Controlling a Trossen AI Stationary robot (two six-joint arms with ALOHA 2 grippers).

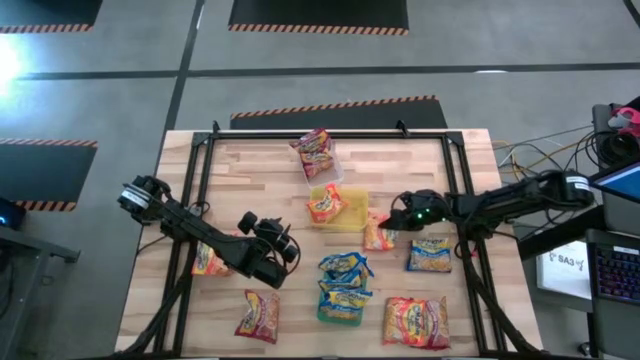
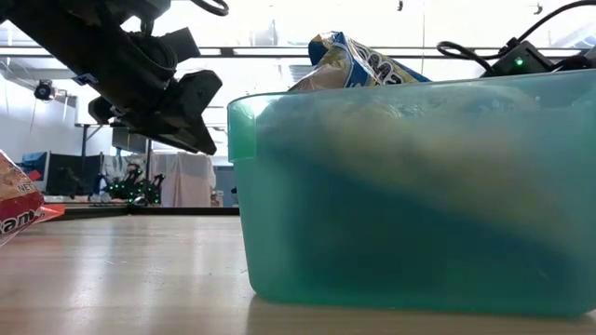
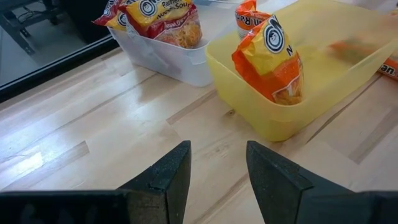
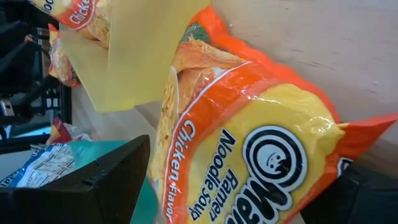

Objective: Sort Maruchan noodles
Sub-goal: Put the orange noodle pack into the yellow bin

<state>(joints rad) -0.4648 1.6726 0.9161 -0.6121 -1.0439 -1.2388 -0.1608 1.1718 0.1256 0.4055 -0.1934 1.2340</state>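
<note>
Right gripper (image 1: 388,222) spread wide astride orange chicken packet (image 4: 249,143) beside yellow tray (image 1: 350,215). Left gripper (image 3: 217,171) part-open, empty, above desk (image 3: 93,130), facing same tray.

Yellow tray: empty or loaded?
Loaded. The yellow tray holds an orange noodle packet leaning against its near wall; the high view shows it too. No more lie inside.
</note>
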